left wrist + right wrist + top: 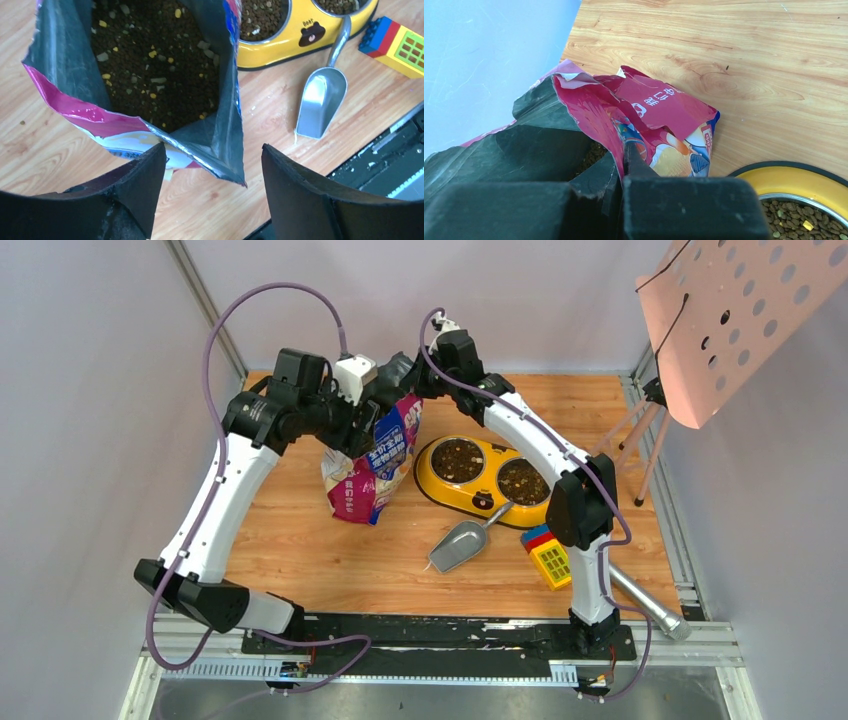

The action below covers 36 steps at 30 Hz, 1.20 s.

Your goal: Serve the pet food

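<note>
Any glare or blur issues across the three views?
Top external: even light, sharp, soft shadows. Left wrist: glare streak on the metal scoop; kibble in the cat food bag is legible. Right wrist: own claw fingers dark and soft; wall tinted blue.

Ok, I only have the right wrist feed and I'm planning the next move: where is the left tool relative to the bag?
Observer: The left tool is open, and the near corner of the bag rim sits between its fingers, not yet gripped.
Operator: Is there anything to serve with nearby?
Observer: An empty grey scoop lies on the table in front of the feeder, with its handle pointing toward the feeder.
Operator: I see one bowl's edge. Is there more?
Observer: The feeder has two bowls, and both hold kibble.
</note>
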Available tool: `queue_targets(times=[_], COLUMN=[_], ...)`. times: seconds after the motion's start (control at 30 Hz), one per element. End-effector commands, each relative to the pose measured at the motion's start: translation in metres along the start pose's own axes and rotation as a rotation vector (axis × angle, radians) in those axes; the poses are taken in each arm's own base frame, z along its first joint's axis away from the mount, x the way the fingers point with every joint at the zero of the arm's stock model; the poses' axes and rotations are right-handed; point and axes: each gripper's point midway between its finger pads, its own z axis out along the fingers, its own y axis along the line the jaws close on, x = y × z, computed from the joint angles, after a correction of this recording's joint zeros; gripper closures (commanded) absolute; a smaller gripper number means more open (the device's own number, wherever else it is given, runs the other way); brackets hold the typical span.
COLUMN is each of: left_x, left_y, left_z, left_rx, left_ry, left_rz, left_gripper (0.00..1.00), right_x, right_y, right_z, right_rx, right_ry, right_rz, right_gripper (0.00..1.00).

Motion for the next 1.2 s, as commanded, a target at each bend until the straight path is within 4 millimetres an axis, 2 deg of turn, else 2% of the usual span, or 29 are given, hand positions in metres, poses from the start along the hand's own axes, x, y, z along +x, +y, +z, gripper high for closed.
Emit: queue_targets(times=[0.0,0.2,0.27,0.33,0.37,0.5,0.6,0.7,0.77,0.8,0.83,0.87,0.9,0.93,0.97,1.0,1.03,1.17], left_x=[0.002,0.000,-0.003,-0.004,-0.006,-0.006,-0.004,0.001,0.004,0.004,0.004,0.004,0.005,0.006,0.007,0.008,0.013,0.015], left_y=[-0.018,-0.007,-0.005,-0.004,-0.003,-0.003,0.000,0.011,0.022,0.031,0.041,0.052,0.068,0.081,0.094,0.097,0.098,0.089], left_z=[-0.014,0.002,0.008,0.011,0.010,0.002,-0.019,-0.039,-0.057,-0.072,-0.077,-0.096,-0.095,-0.118,-0.110,-0.124,-0.121,-0.108], left_rx=[0.077,0.034,0.035,0.038,0.033,0.039,0.013,-0.049,-0.099,-0.144,-0.194,-0.261,-0.328,-0.435,-0.486,-0.532,-0.537,-0.450], left_ry=[-0.010,0.010,0.016,0.018,0.016,0.015,-0.014,-0.030,-0.046,-0.066,-0.070,-0.092,-0.096,-0.119,-0.139,-0.169,-0.171,-0.195], left_rz=[0.028,0.015,0.020,0.038,0.045,0.115,0.218,0.291,0.348,0.402,0.431,0.516,0.558,0.636,0.667,0.715,0.748,0.675], left_gripper=[0.22,0.39,0.48,0.61,0.68,0.79,0.88,1.00,1.00,1.00,1.00,1.00,1.00,1.00,1.00,1.00,1.00,1.00], right_x=[-0.025,-0.022,-0.022,-0.022,-0.023,-0.026,-0.031,-0.042,-0.046,-0.046,-0.046,-0.045,-0.040,-0.033,-0.027,-0.020,-0.016,-0.009], right_y=[0.022,0.025,0.026,0.026,0.027,0.026,0.027,0.030,0.031,0.029,0.027,0.025,0.024,0.021,0.019,0.018,0.016,0.020], right_z=[-0.020,-0.018,-0.018,-0.020,-0.022,-0.036,-0.061,-0.096,-0.118,-0.126,-0.132,-0.135,-0.138,-0.139,-0.139,-0.138,-0.136,-0.121], right_rx=[-0.030,-0.042,-0.043,-0.043,-0.046,-0.080,-0.178,-0.363,-0.503,-0.563,-0.615,-0.656,-0.698,-0.743,-0.784,-0.820,-0.849,-0.901], right_ry=[-0.066,-0.054,-0.054,-0.054,-0.054,-0.038,0.014,0.075,0.101,0.104,0.102,0.099,0.102,0.106,0.109,0.109,0.103,0.054], right_rz=[0.037,0.055,0.054,0.047,0.038,0.003,0.011,0.013,-0.036,-0.083,-0.141,-0.209,-0.274,-0.348,-0.412,-0.465,-0.512,-0.685], right_gripper=[1.00,1.00,1.00,1.00,1.00,0.99,0.85,0.62,0.50,0.45,0.41,0.38,0.37,0.37,0.37,0.37,0.37,0.34])
